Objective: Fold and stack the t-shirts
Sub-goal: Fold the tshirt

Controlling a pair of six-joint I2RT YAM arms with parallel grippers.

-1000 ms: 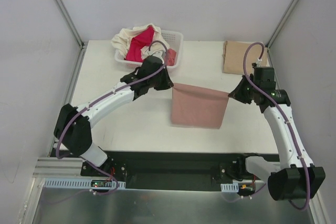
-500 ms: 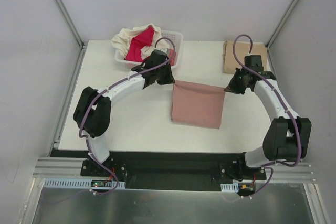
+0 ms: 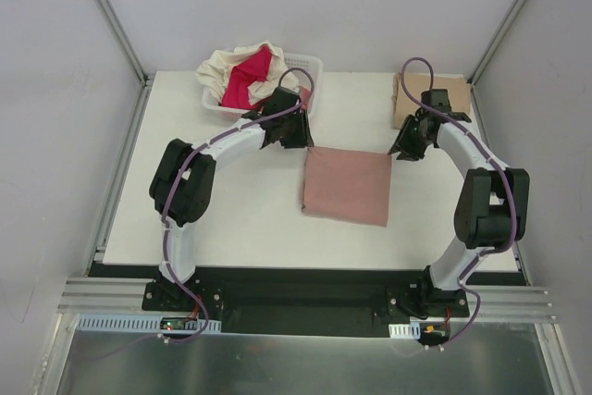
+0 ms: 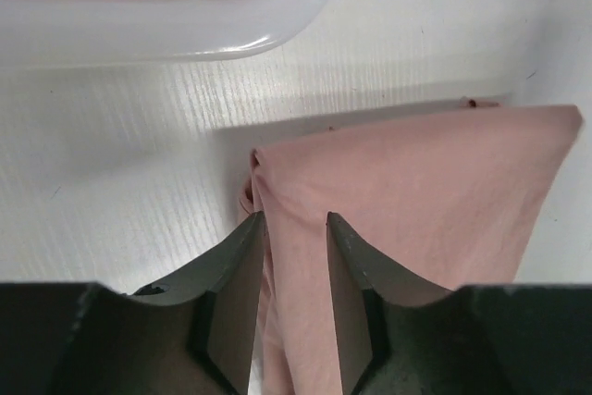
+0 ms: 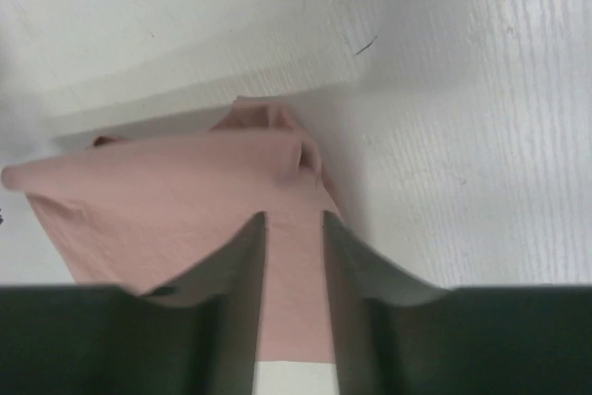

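A dusty-pink t-shirt lies folded into a flat rectangle at the table's middle. My left gripper stands over its far left corner and my right gripper over its far right corner. In the left wrist view the left gripper has its jaws a little apart, straddling the pink cloth at that corner. The right gripper shows the same small gap over the pink cloth, which lies slack on the table. A folded tan t-shirt rests at the far right. Cream and magenta t-shirts sit heaped in the basket.
A white lattice basket stands at the far left, just behind the left gripper; its rim fills the top of the left wrist view. The white table is walled in by grey panels on three sides.
Both arms carried the shirt's far edge away from the bases and lowered it onto the table. Both sets of jaws, shut on the corners before, now stand slightly apart.
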